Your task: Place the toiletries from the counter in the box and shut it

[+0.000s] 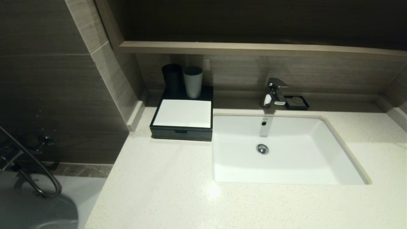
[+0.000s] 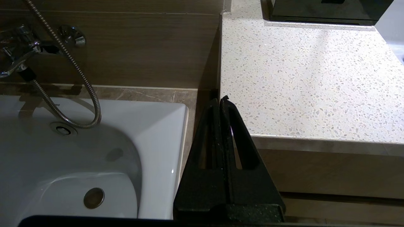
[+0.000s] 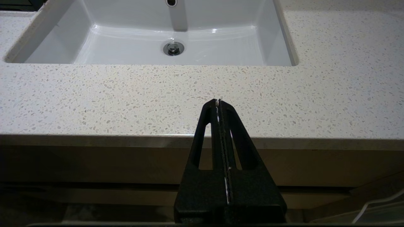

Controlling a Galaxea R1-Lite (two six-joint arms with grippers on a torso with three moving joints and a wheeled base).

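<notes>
The box (image 1: pixel 182 119), a low black case with a flat white top panel, stands at the back left of the counter (image 1: pixel 165 184), its front drawer flush with the case; its front edge also shows as the box (image 2: pixel 315 14) in the left wrist view. No toiletries show in any view. My left gripper (image 2: pixel 220 100) is shut and empty, held low beside the counter's left front corner (image 2: pixel 303 94). My right gripper (image 3: pixel 217 101) is shut and empty too, above the counter's height, by its front edge (image 3: pixel 126 104). Neither arm appears in the head view.
A black cup (image 1: pixel 172 78) and a grey cup (image 1: pixel 192 81) stand on the back of the box. The white sink (image 1: pixel 279 152), its tap (image 1: pixel 274 92) and a small black soap dish (image 1: pixel 296 102) lie to the right. A bathtub (image 2: pixel 79 151) with a shower hose (image 2: pixel 68 66) sits left of the counter.
</notes>
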